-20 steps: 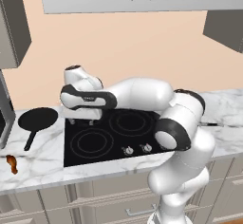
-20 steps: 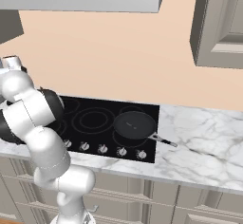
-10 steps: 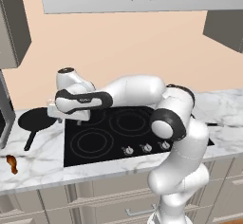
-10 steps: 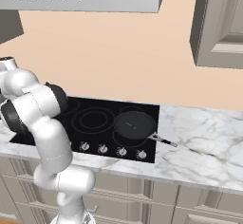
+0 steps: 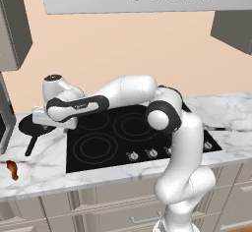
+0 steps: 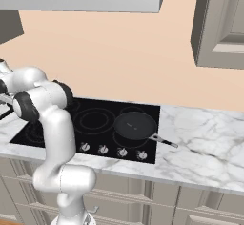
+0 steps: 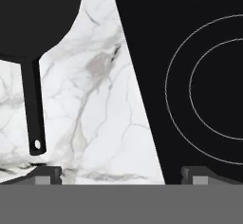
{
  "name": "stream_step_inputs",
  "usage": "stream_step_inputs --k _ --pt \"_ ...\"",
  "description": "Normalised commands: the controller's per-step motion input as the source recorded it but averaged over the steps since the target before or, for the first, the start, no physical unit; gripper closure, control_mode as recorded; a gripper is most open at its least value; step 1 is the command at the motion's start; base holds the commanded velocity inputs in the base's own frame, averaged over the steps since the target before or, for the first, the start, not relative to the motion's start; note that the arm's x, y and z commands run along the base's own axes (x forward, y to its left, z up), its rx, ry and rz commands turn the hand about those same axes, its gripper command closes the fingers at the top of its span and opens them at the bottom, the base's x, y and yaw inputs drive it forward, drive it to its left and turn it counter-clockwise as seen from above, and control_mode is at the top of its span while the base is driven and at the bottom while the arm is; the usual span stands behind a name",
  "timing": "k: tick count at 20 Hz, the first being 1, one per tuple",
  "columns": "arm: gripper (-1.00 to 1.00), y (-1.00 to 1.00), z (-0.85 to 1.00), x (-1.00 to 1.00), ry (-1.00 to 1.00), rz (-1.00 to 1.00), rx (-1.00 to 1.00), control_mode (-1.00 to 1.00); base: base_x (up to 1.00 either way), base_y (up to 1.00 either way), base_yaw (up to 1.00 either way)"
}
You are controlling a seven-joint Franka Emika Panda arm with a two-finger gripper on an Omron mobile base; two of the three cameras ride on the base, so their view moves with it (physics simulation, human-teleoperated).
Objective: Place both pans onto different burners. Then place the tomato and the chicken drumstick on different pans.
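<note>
Second pan [image 7: 33, 14] sits on the marble tabletop [image 7: 95, 99] off the cooktop [image 7: 190, 76], handle [image 7: 34, 104] pointing back toward the left fingertip; other pan [image 6: 135, 125] already on a burner. Step: reach for the second pan. Jaws released, empty; next shift left over the handle, descend, clamp. Drumstick [image 5: 12, 169] near tabletop edge; pan body cut off, tomato unseen.

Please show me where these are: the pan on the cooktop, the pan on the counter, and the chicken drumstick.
Pan on the cooktop [image 6: 135, 125]: right base view, middle of its inside.
Pan on the counter [image 7: 33, 118]: hand view, on its long handle.
Chicken drumstick [image 5: 12, 169]: left base view, on its middle.
</note>
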Motion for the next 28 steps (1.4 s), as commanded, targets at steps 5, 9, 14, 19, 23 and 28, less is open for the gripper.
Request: stream_step_inputs --k 5,9,14,19,23,28 --pt "-1.00 0.49 -0.01 0.02 0.00 0.00 0.00 -1.00 0.00 0.00 0.00" --pt "-1.00 0.34 0.00 0.00 0.00 0.00 0.00 -1.00 0.00 0.00 0.00" --pt "-1.00 0.22 -0.01 0.04 0.00 0.00 0.00 -1.00 0.00 0.00 0.00" --pt "-1.00 0.05 -0.05 0.10 0.00 0.00 0.00 -1.00 0.00 0.00 0.00" --pt "-1.00 0.06 -0.10 0.13 0.00 0.00 0.00 -1.00 0.00 0.00 0.00" --pt "-1.00 0.07 -0.18 0.13 0.00 0.00 0.00 -1.00 0.00 0.00 0.00"
